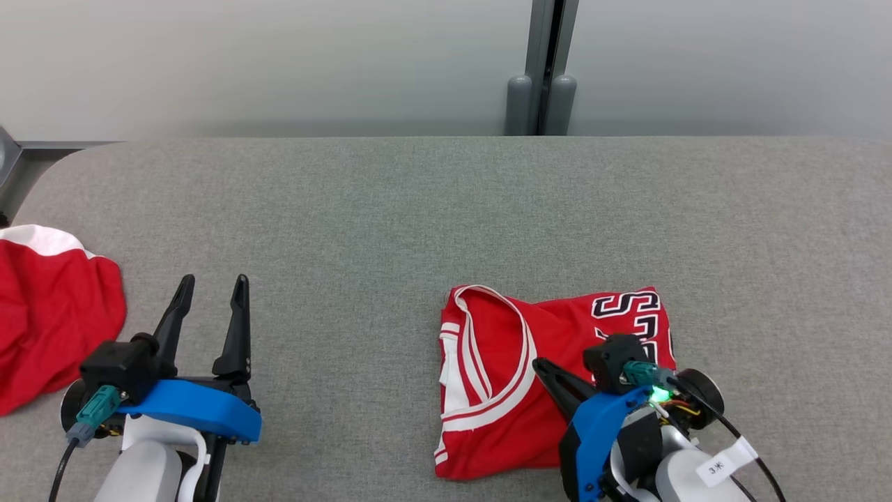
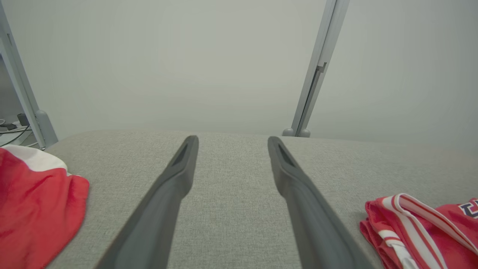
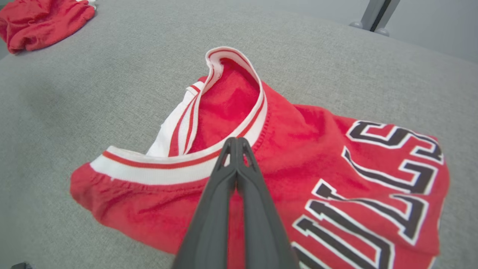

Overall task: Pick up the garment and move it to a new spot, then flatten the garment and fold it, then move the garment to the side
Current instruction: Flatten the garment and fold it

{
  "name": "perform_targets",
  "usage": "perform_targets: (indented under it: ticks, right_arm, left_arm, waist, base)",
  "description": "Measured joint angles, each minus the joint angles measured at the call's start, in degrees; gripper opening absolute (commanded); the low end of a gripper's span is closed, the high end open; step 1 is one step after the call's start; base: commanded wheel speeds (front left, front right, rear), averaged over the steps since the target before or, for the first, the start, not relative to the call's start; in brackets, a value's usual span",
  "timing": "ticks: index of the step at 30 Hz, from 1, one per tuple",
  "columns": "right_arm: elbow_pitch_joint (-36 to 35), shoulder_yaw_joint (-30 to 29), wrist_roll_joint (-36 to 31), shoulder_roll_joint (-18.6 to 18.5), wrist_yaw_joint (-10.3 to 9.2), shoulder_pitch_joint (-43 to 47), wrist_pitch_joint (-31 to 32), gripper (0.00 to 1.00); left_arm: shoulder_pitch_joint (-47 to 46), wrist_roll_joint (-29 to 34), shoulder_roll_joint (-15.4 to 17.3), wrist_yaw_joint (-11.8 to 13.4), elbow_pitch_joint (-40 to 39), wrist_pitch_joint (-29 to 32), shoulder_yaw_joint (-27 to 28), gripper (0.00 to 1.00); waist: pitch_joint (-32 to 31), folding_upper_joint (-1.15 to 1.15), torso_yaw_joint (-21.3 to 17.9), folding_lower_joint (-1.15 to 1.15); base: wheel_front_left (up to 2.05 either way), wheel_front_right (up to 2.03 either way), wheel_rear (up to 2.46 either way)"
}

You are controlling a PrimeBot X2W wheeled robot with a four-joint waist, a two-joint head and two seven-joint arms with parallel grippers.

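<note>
You're looking down the right gripper (image 3: 236, 141) with its two dark fingers pressed flat together, no gap between them. The tips sit over the white-and-red neckline band (image 3: 164, 164) of a red jersey (image 3: 298, 142) — you can't tell whether any cloth is pinched between them. The jersey lies folded on the grey cloth surface (image 3: 74, 97), with the neck opening standing up slightly at its far end. Black lettering (image 3: 377, 186) outlined in white runs across the part on your right. At the top left corner, well apart from the jersey, lies another bunched red cloth (image 3: 41, 18). A grey post (image 3: 373, 13) rises beyond the surface's far edge at the top right.
</note>
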Motion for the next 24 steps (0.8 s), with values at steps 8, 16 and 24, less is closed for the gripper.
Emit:
perform_targets:
  ticks: [8,16,24]
  right_arm:
    - [13.96,3.54,-4.9,1.36,0.0,-7.16,-2.05,0.0]
    - [19.05,16.06,3.32,1.47,0.0,-10.42,-1.47,0.0]
    - [17.37,27.06,13.56,1.53,0.0,-11.89,-3.0,0.0]
  left_arm:
    - [-0.98,-0.05,-0.05,0.03,-0.24,-0.01,-0.7,1.0]
    - [-1.36,-0.08,-0.07,0.03,0.08,-0.07,-1.21,1.0]
    - [-1.58,-0.15,-0.31,0.03,0.19,-0.26,-1.6,1.0]
  waist:
    - [1.08,0.0,1.23,0.0]
    - [1.66,0.0,2.19,0.0]
    - [1.66,0.0,2.03,0.0]
  base:
    - [0.0,0.0,0.0]
    - [0.0,0.0,0.0]
    - [0.0,0.0,0.0]
